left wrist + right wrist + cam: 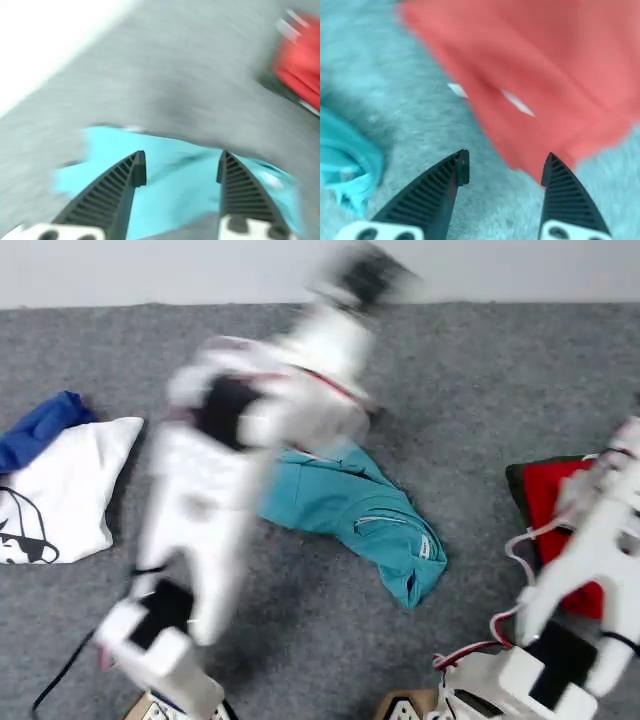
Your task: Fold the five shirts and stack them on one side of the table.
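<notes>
Left gripper (181,165): jaws spread, empty, over teal shirt (350,505), which lies crumpled mid-table, unfolded. Risk (est.): a pinch on bunched fabric may lift several layers, w/ fold ending skewed. Right gripper (506,162): spread, empty, beside red shirt (545,65) edge; a low pass could snag and upset it.

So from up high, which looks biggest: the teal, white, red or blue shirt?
1. Teal shirt and white shirt: about alike, both partly cut off.
2. Red shirt, partly behind an arm.
3. Blue shirt, peeking out beside the white one.
</notes>
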`<state>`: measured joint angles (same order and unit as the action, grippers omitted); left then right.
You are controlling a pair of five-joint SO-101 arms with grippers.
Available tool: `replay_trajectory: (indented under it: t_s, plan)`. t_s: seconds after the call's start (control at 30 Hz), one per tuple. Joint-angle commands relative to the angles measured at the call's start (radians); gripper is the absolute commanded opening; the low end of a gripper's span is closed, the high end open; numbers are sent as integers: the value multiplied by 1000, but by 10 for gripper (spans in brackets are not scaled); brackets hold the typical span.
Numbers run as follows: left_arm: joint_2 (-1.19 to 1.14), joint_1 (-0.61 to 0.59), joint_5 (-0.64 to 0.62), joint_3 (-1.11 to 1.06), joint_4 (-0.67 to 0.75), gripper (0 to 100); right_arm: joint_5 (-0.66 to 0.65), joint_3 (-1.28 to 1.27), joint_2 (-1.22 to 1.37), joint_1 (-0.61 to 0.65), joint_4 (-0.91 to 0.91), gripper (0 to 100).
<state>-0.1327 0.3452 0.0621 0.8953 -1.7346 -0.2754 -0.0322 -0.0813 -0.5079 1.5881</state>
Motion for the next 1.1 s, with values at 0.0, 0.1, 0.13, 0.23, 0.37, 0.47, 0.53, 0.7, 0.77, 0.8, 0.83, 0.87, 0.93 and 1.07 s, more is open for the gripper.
replay_trajectory:
  t_s: [0.0, 0.1, 0.13, 0.23, 0.37, 0.47, 0.53, 0.7, 0.77, 0.8, 0.83, 0.87, 0.93, 1.07]
  plan:
    - [195, -288, -9, -79, -20, 236, -83, 5, -47, 260, 10, 241]
    - [318, -442, -6, -231, -18, 236, -129, 6, -45, 509, 10, 241]
    - [359, -479, -5, -282, -18, 236, -146, 6, -45, 587, 10, 241]
    - [476, -549, -3, -407, -15, 236, -175, 3, -36, 785, 12, 241]
    - [600, -552, -3, -521, 37, 236, -255, -57, -35, 975, 10, 241]
    - [664, -552, -3, -604, 89, 236, -318, -187, -35, 1058, -21, 241]
    - [700, -552, -8, -667, 126, 236, -344, -290, -35, 1064, -77, 241]
    - [749, -552, -11, -779, 212, 236, -350, -506, -35, 984, -242, 241]
    - [749, -551, -11, -791, 216, 236, -350, -552, -35, 917, -294, 241]
    - [747, -551, -11, -792, 215, 236, -350, -571, -35, 875, -320, 241]
    - [747, -551, -11, -794, 215, 236, -350, -586, -33, 831, -348, 241]
    - [749, -551, -11, -794, 212, 236, -350, -600, -33, 786, -375, 241]
    - [753, -551, -11, -794, 210, 236, -350, -615, -33, 687, -433, 241]
    - [753, -551, -11, -794, 210, 236, -350, -617, -33, 499, -599, 241]
